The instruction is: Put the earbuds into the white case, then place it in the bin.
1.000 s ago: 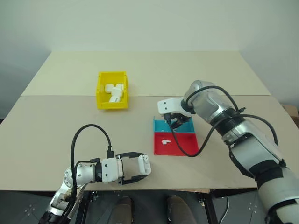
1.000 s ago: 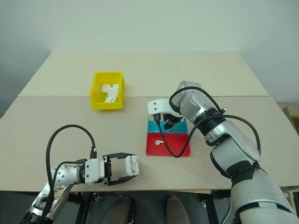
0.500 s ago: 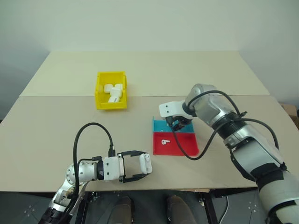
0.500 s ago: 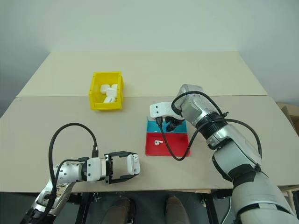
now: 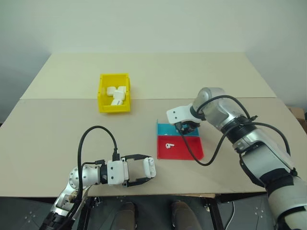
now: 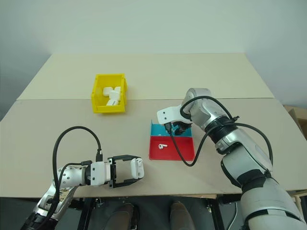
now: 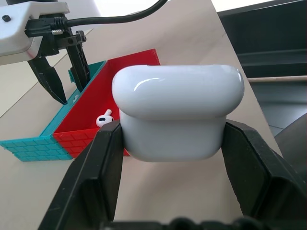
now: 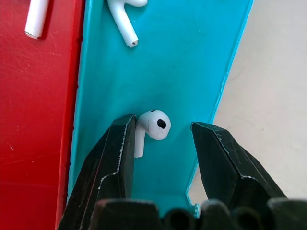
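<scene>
Left pincer [image 5: 149, 169] clamps the white case [image 7: 177, 111] just beside the tray [image 5: 192, 149]; right pincer [image 8: 160, 158] stands half-wide around an earbud [image 8: 151, 127] inside the tray.

From the head views one earbud [image 8: 152, 125] in the blue half of the tray [image 5: 169, 129] is hidden behind the right pincer [image 5: 187, 128]; only the one in the red half [image 5: 168, 145] and a bit of another in the blue half show, too small there to make out any detail. The white pieces in the bin [image 5: 115, 106] overlap, so their number and kind cannot be told. In the left wrist view the white case [image 7: 176, 115] covers much of the red compartment, and the left pincer [image 7: 176, 158] is cut off at the bottom edge. In the right wrist view two more earbuds run off the top edge, the head of the one in the red half unseen.
</scene>
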Robot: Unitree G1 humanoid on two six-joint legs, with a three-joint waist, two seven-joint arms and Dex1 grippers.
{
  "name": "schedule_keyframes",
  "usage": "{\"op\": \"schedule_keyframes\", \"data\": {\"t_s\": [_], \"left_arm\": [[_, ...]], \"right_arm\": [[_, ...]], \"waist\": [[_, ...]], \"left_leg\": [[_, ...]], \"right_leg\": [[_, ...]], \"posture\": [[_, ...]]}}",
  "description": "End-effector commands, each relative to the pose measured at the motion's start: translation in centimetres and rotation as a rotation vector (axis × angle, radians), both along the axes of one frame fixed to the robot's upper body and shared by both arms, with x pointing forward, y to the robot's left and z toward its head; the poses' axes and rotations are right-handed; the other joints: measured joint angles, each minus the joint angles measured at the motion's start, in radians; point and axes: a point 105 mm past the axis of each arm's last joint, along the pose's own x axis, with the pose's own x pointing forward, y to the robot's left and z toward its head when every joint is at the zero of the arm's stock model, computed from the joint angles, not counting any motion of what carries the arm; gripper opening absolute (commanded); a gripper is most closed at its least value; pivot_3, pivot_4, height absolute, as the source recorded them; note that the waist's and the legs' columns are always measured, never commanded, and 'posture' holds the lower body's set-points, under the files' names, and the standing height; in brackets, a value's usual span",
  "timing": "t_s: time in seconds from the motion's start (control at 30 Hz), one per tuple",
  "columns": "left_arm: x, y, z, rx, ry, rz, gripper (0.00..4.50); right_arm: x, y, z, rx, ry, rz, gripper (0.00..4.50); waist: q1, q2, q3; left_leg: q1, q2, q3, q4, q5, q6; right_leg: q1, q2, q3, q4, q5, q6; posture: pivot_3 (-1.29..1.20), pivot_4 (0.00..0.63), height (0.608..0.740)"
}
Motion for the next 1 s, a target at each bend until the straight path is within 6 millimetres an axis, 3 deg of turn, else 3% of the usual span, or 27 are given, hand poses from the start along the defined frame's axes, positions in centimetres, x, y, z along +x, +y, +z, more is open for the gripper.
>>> {"op": "schedule_keyframes", "data": {"t_s": [0.03, 0.37, 0.47, 1.0], "left_arm": [[-0.1, -0.3, 0.7, -0.019, -0.045, -0.011, 2.76], [0.0, -0.3, 0.7, -0.014, -0.049, -0.006, 2.76], [0.0, -0.2, 0.7, -0.011, -0.048, -0.006, 2.76], [0.1, -0.2, 0.7, -0.005, -0.050, -0.001, 2.76]], "right_arm": [[0.1, 0.5, 1.2, 0.039, -0.016, 0.002, 2.26], [-0.3, 0.0, 0.6, 0.014, 0.025, -0.018, 2.26], [-0.1, -0.2, 0.4, 0.010, 0.010, -0.017, 1.74], [-0.1, -0.6, 0.0, -0.001, 0.010, -0.033, 1.74]], "waist": [[0.000, 0.000, 0.000], [0.000, 0.000, 0.000], [0.000, 0.000, 0.000], [0.000, 0.000, 0.000]], "left_leg": [[0.000, 0.000, 0.000, 0.000, 0.000, 0.000], [0.000, 0.000, 0.000, 0.000, 0.000, 0.000], [0.000, 0.000, 0.000, 0.000, 0.000, 0.000], [0.002, 0.000, 0.000, 0.000, 0.000, 0.000]], "right_leg": [[0.000, 0.000, 0.000, 0.000, 0.000, 0.000], [0.000, 0.000, 0.000, 0.000, 0.000, 0.000], [0.000, 0.000, 0.000, 0.000, 0.000, 0.000], [0.002, 0.000, 0.000, 0.000, 0.000, 0.000]], "posture": [[0.00, 0.150, 0.740], [0.00, 0.150, 0.740], [0.00, 0.150, 0.740], [0.00, 0.150, 0.740]]}}
